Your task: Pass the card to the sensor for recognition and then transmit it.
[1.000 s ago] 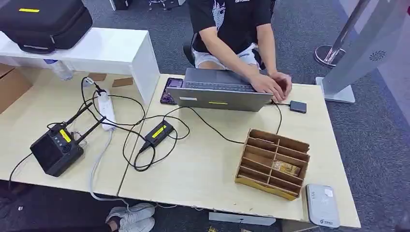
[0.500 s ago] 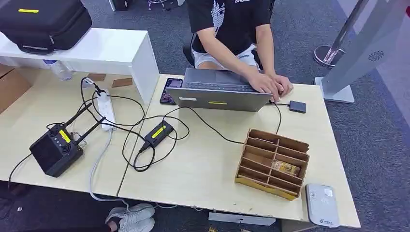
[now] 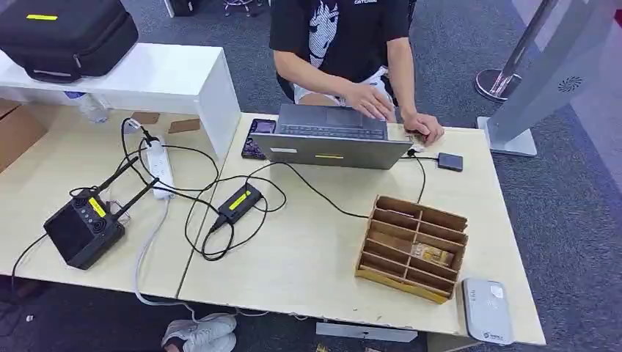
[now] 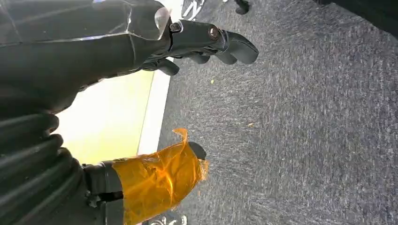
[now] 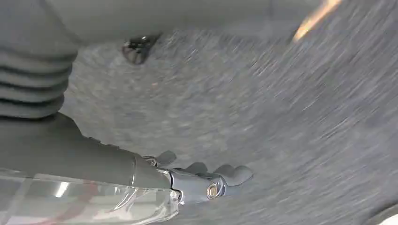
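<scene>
Both hands hang low over the grey carpet, beside the bench. The left hand (image 4: pixel 187 42) holds nothing, its fingers apart. The right hand (image 5: pixel 202 178) holds nothing too, fingers loosely spread. The card (image 3: pixel 433 255) lies in a slot of the brown divider box (image 3: pixel 413 248), just beside the white sensor (image 3: pixel 487 311). The slot is narrow, so fingers could bump its walls and push the box into the sensor.

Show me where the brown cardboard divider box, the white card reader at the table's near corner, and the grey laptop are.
Brown cardboard divider box (image 3: pixel 413 247), head view, on its middle partition.
White card reader (image 3: pixel 487 311), head view, centre of its top face.
Grey laptop (image 3: pixel 330 149), head view, back of its lid.
</scene>
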Available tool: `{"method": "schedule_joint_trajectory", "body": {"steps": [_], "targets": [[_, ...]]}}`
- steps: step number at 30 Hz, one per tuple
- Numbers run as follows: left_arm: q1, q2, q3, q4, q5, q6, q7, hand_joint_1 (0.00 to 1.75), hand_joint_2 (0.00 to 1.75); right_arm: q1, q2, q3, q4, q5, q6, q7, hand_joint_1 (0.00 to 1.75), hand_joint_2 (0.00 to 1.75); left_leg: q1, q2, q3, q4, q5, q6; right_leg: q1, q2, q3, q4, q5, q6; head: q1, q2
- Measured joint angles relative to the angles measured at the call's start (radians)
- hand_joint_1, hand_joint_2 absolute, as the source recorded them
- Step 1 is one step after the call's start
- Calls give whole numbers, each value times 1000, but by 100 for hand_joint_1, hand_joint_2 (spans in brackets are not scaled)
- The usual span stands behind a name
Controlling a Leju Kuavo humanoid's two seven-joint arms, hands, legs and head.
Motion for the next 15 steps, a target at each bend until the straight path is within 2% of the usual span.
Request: {"method": "schedule_joint_trajectory", "body": {"steps": [2, 3, 6, 8, 11, 13, 15], "targets": [[0, -1, 5, 0, 4, 6, 0, 0, 175, -12, 49, -5, 4, 39, -128, 45, 0, 175, 0, 0, 0, 0, 0, 0, 0, 0, 0, 0, 0, 0, 1, 0], [0, -1, 7, 0, 6, 8, 0, 0, 175, -16, 66, -5, 5, 48, -167, 64, 0, 175, 0, 0, 0, 0, 0, 0, 1, 0, 0, 0, -1, -1, 0, 0], [1, -1, 16, 0, 10, 8, 4, 0, 175, -34, 119, -36, 7, 8, -190, 129, 0, 175, 1, 0, 0, 0, 0, 0, 1, 0, 1, 0, 0, -1, 1, 0], [2, -1, 17, 0, 10, 6, 12, 0, 175, -42, 142, -54, 8, -37, -184, 110, 0, 175, 0, 0, 0, 0, 0, 0, -1, 0, 1, 0, 0, -1, 0, 0], [3, -1, 22, 0, 6, 1, 29, 0, 175, -57, 153, -118, 5, -106, -166, 19, 0, 175, -1, 0, 0, 0, 0, 0, -1, 0, 1, 0, 0, -1, 1, 0], [5, 0, 23, 0, 4, 1, 35, 0, 175, -66, 155, -148, 3, -97, -165, -13, 0, 175, -1, 0, 0, 0, 0, 0, -1, 0, 1, 0, 0, -1, 1, 0], [7, -1, 23, 0, 4, -5, 35, 0, 175, -73, 157, -147, 3, -29, -185, -28, 0, 175, -2, 0, 0, 0, 0, 0, -2, 0, 1, 0, 0, -1, 0, 0]]}}
